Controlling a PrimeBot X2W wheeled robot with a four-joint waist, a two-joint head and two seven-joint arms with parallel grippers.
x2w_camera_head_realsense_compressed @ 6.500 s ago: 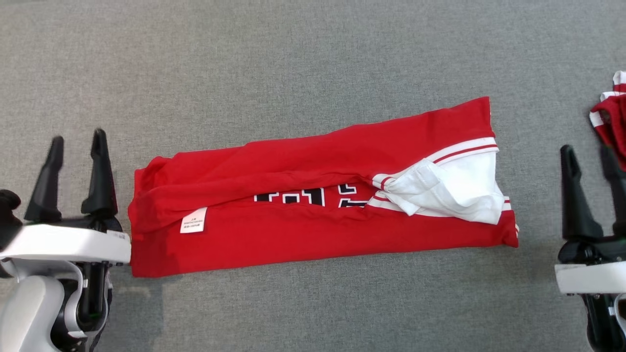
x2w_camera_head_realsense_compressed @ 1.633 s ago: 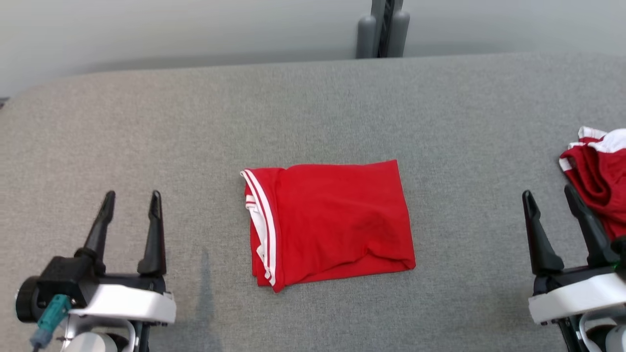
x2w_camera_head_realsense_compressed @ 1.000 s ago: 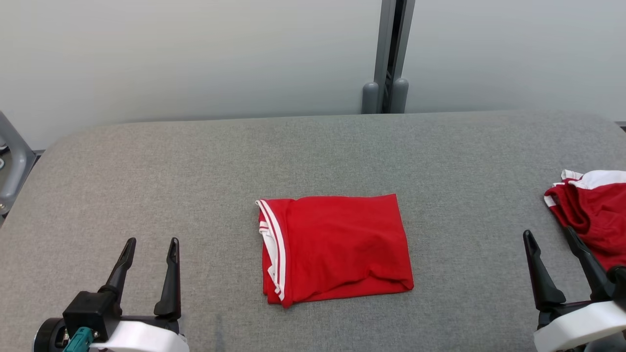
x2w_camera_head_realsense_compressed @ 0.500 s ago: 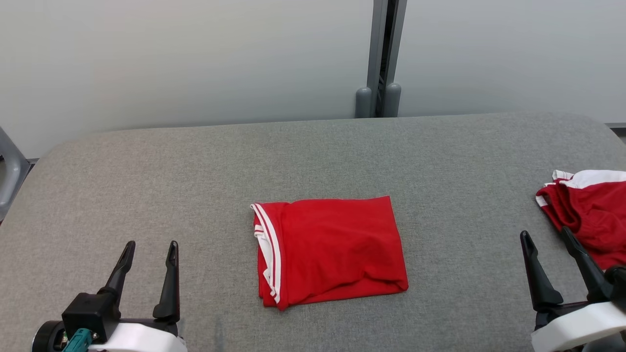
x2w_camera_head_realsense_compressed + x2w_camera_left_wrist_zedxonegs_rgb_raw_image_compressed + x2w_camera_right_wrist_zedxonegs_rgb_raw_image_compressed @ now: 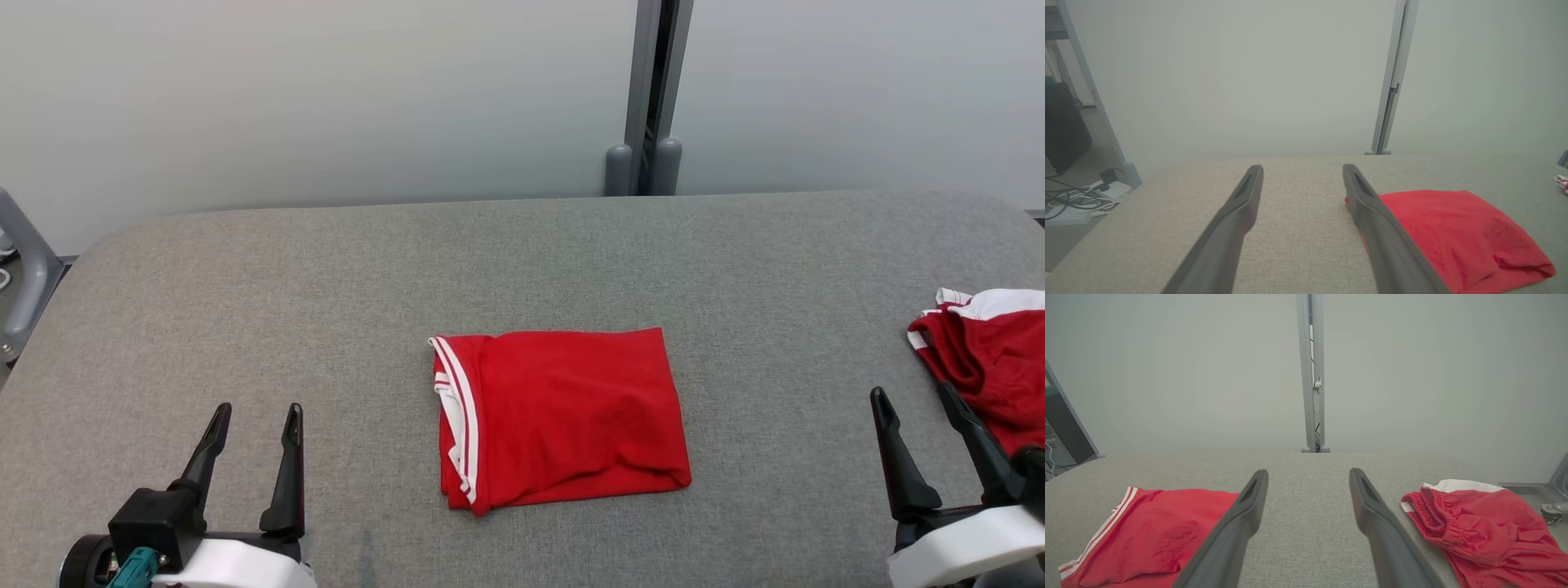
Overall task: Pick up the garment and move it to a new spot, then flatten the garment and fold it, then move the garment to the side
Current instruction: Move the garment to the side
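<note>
Item: garment (image 5: 563, 416), red with white striped trim along one edge, folded into a compact rectangle and lying flat on the grey fabric-covered worktop (image 5: 326, 269). Position: between the two pincers, to the right of the left pincer (image 5: 258, 407) and to the left of the right pincer (image 5: 911, 389), about level with their fingertips, well apart from both and touched by neither. The striped edge faces the left pincer; the corner nearest the right pincer's base is slightly rumpled. Left pincer: released, fingers spread wide, grasping nothing, over bare worktop. Right pincer: released, fingers spread wide, grasping nothing. Further item: crumpled red-and-white cloth (image 5: 988, 359) with a gathered waistband, just beside the right pincer's outer finger, on the side away from the garment; whether the two touch cannot be told. Surroundings: pale wall (image 5: 326, 98) ahead of both pincers; grey upright post (image 5: 653, 82) at the worktop's far edge, ahead and between them; cables (image 5: 1073, 198) on the floor to the left of the left pincer.
</note>
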